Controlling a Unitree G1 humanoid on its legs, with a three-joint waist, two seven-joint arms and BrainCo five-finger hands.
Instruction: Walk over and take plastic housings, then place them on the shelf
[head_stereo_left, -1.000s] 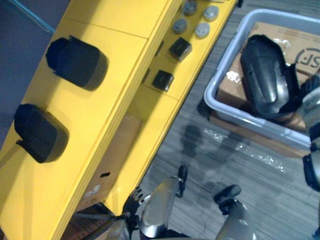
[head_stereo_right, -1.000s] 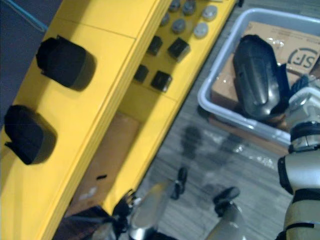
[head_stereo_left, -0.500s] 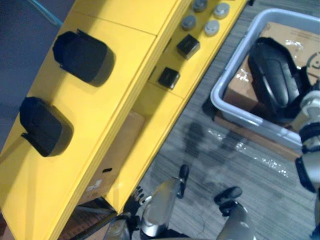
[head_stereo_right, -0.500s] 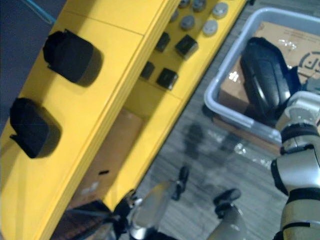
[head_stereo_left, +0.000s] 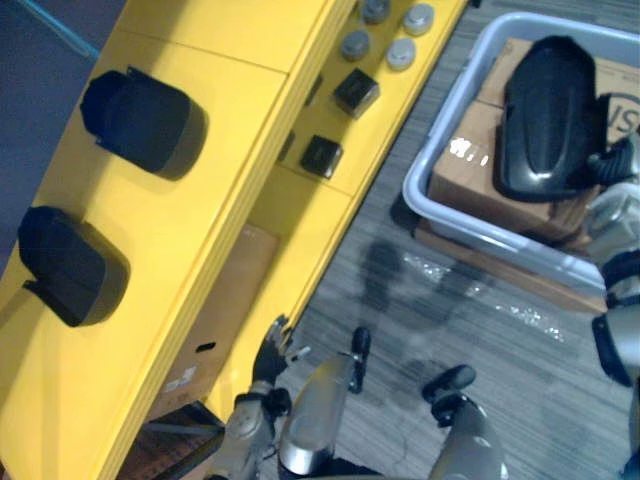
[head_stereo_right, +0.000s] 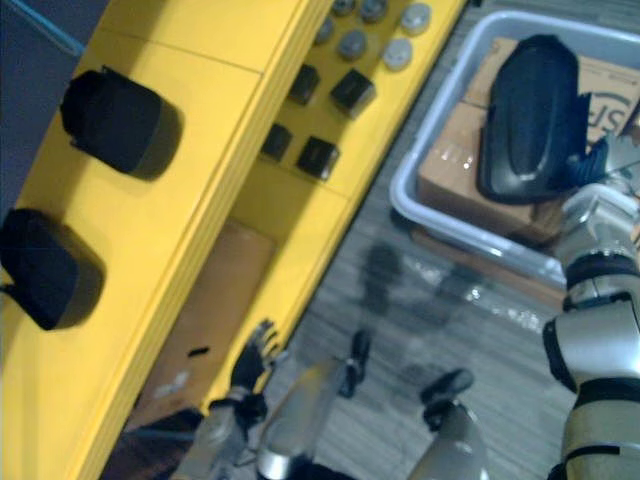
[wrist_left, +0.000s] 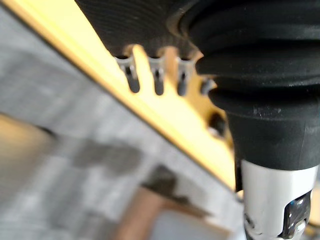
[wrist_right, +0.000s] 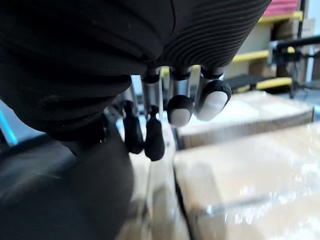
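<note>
While right hand (head_stereo_right: 590, 200) sits at housing (head_stereo_right: 528, 110) edge, bin (head_stereo_right: 440, 225) rim near.

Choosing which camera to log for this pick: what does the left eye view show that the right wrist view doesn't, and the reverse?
Left eye view: the yellow shelf with two shelved housings on top, small parts on its lower level, the grey bin, and the left hand hanging open. Right wrist view: curled fingers up close at the dark edge of the bin housing, plus distant yellow racks. Both: the right hand, the bin housing and the cardboard boxes.
</note>
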